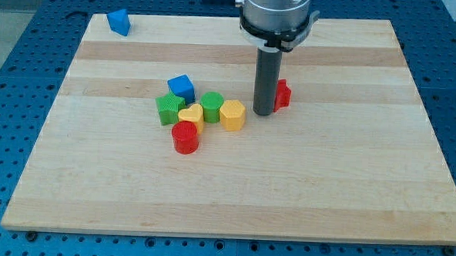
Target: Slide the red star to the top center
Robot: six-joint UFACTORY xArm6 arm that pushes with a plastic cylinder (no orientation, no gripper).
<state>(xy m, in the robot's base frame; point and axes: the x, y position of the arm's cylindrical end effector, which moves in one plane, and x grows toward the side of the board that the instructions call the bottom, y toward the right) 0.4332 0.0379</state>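
My tip (262, 112) sits on the wooden board (349, 187) a little above its middle, toward the view's top edge, and it is a plain rod end, so there is nothing on it to open or close. The red star (283, 94) is pressed right against the rod's right side, partly hidden behind it. Just to the left of my tip lies a tight cluster: a yellow hexagon-like block (232, 114), a green block (211, 106), a yellow heart (191, 115), a green star-shaped block (169, 108), a blue cube (181, 86) above them, and a red cylinder (186, 137) below. Well apart, a second blue block (118, 21) rests near the board's top-left corner.
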